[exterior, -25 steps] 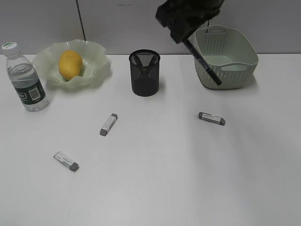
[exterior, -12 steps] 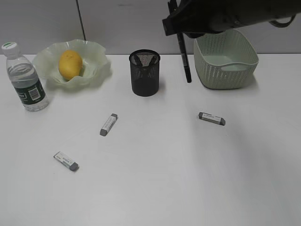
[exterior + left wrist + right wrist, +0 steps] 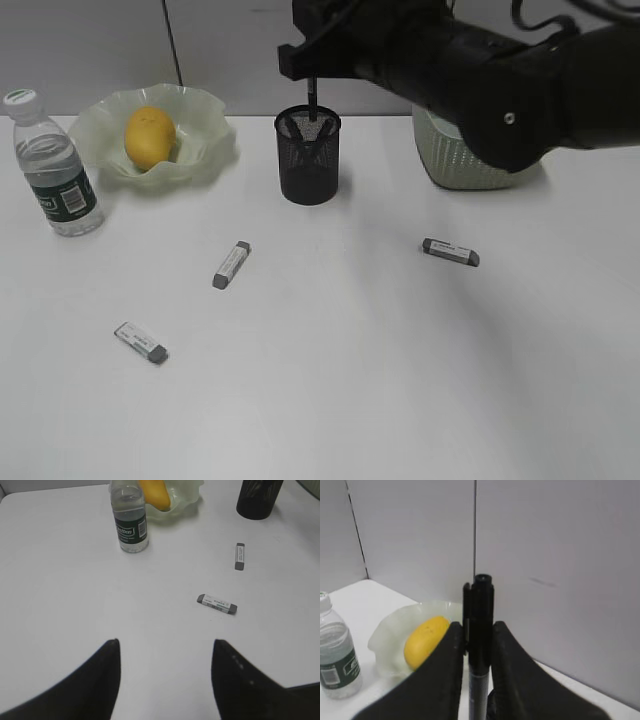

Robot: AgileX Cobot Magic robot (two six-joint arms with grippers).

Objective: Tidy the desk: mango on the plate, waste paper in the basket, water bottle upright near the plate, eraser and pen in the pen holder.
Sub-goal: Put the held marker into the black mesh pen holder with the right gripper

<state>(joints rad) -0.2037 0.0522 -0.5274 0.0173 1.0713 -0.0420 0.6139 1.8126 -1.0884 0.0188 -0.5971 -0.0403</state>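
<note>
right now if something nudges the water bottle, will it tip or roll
The water bottle stands upright, tall over a narrow base, so a high nudge would probably tip it. It is round, so once down it would likely roll. It looks mostly full, which may steady it.

A smooth, matt white surface (image 3: 330, 400) carries a black wire-mesh pen holder (image 3: 308, 157) and a translucent pale green plate (image 3: 205, 140) with a soft sheen. The mango (image 3: 149, 136) has smooth yellow-orange skin. Left of the right fingers (image 3: 447, 680), the water bottle (image 3: 50, 170) is clear, ribbed plastic with a printed dark label. Between those matt black fingers, the pen (image 3: 479, 645) looks like smooth black plastic. The basket (image 3: 455, 160) is pale green perforated plastic.
</note>
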